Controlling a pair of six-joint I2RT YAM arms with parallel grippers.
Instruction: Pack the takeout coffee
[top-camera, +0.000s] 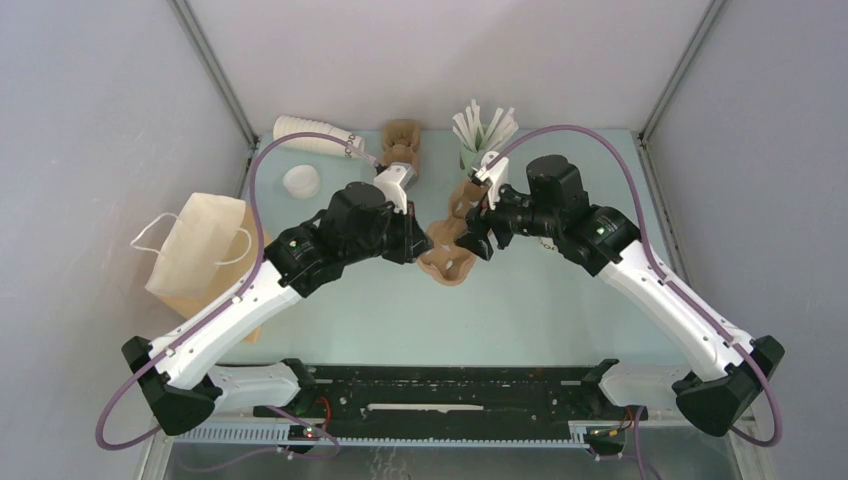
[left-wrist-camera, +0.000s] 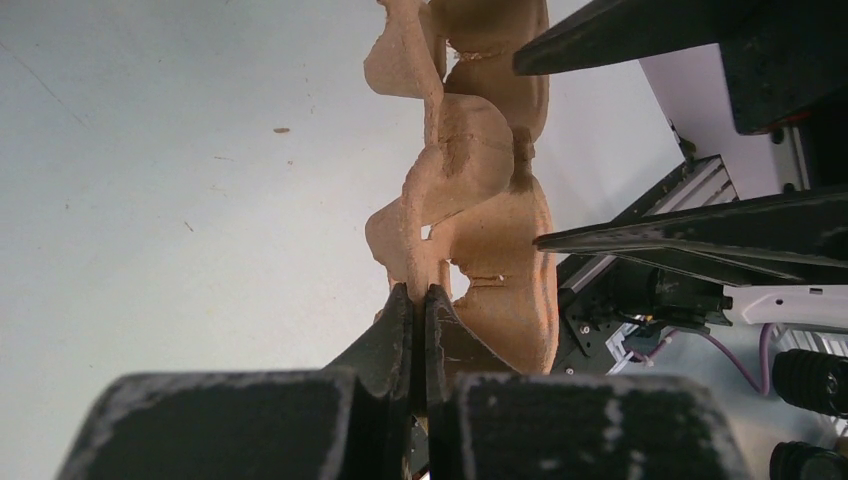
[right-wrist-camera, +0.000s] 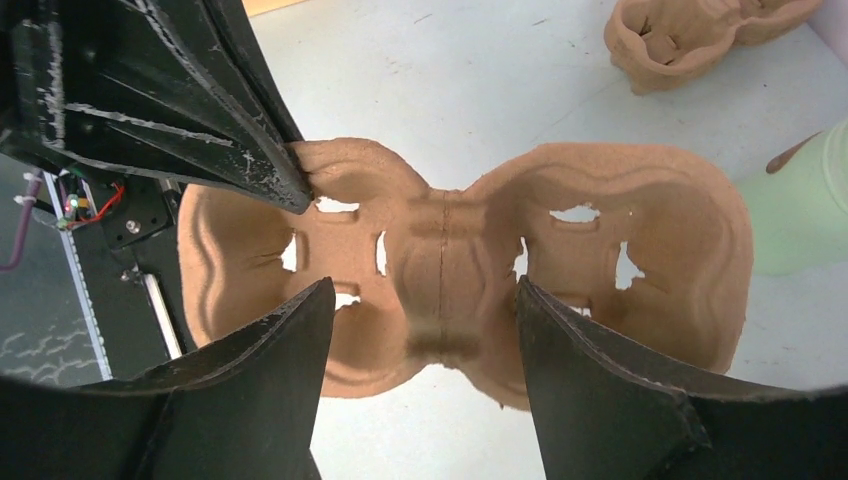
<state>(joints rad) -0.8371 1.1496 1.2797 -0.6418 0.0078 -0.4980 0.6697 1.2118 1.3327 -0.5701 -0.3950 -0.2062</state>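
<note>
A brown pulp cup carrier (top-camera: 447, 264) is at the table's middle, between both arms. My left gripper (top-camera: 425, 241) is shut on the carrier's thin rim (left-wrist-camera: 428, 262), fingertips (left-wrist-camera: 404, 305) pinched tight on it. My right gripper (right-wrist-camera: 422, 290) is open, its fingers either side of the carrier's narrow middle (right-wrist-camera: 445, 260), not touching it. The left gripper's finger (right-wrist-camera: 250, 150) shows on the carrier's far edge in the right wrist view. The takeout coffee cup is out of view. A white round lid (top-camera: 301, 181) lies at the back left.
A stack of nested white cups (top-camera: 318, 135) lies at the back left. A second brown carrier (top-camera: 402, 145) and a pale green cup of white sticks (top-camera: 478, 148) stand at the back. A paper bag (top-camera: 200, 250) with handles sits at the left.
</note>
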